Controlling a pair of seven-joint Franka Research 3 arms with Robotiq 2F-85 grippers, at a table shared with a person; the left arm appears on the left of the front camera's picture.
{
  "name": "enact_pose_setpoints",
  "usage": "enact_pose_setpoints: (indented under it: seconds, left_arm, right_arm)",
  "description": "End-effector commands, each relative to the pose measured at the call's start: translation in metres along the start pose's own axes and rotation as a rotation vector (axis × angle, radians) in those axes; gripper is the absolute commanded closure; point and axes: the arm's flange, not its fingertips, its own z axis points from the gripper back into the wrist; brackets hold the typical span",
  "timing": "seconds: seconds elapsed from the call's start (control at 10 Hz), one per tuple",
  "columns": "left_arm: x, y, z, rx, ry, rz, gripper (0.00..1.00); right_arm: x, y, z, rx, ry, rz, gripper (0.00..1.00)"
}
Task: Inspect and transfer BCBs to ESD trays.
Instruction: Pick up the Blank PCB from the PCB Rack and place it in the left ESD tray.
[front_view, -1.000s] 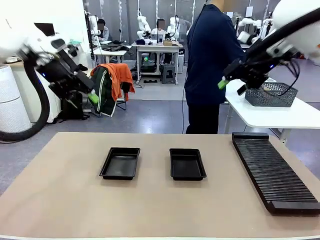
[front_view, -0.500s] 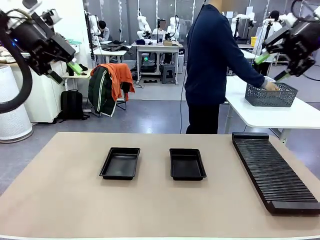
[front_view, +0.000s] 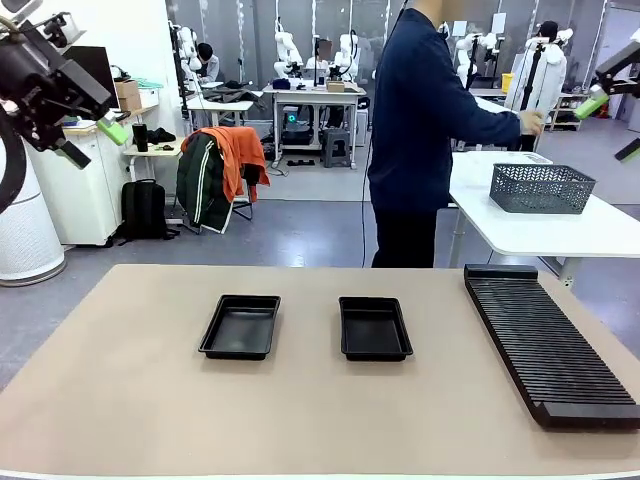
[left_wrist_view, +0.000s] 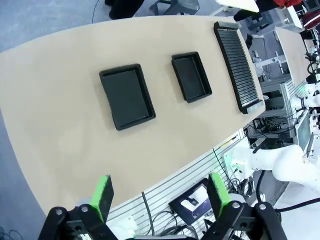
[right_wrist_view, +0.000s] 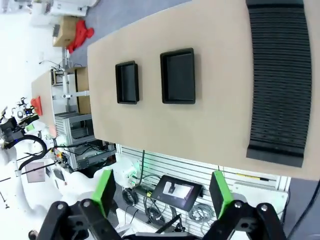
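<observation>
The left gripper (front_view: 95, 142) and right gripper (front_view: 612, 126) hang high above the trays (front_view: 240, 352), wide open and empty.

Bare table (front_view: 120, 400) all round left tray (front_view: 240, 326) and right tray (front_view: 375, 328); ribbed rack (front_view: 548, 340) along right edge.

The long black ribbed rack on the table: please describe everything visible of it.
The rack is a long matte-black slab, plastic by its look, crossed by many close parallel slots, with a plain raised bar at its far end. It lies flat on the table's right side, slots empty; only the table touches it.
</observation>
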Motion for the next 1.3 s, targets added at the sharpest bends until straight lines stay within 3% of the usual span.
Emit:
enact_pose_setpoints:
  seconds: [0.0, 0.3, 0.5, 0.9, 1.2]
  left_arm:
    - [-0.014, 0.004, 0.005, -0.028, 0.024, 0.06, 0.0]
    - [-0.017, 0.016, 0.02, -0.008, -0.023, 0.042, 0.0]
    - [-0.017, 0.02, 0.024, -0.015, -0.001, 0.111, 0.0]
    - [-0.018, 0.006, 0.041, 0.012, 0.007, 0.173, 0.0]
    - [-0.017, -0.008, 0.051, 0.038, -0.005, 0.174, 0.0]
  right_arm:
    - [0.001, -0.01, 0.011, -0.034, 0.021, -0.031, 0.0]
    - [-0.001, -0.029, 0.018, -0.067, 0.035, -0.063, 0.0]
    - [-0.004, -0.044, 0.022, -0.065, 0.018, -0.079, 0.0]
    - [-0.009, -0.065, 0.028, -0.033, -0.002, -0.031, 0.0]
    - [-0.011, -0.061, 0.044, -0.034, -0.042, 0.001, 0.0]
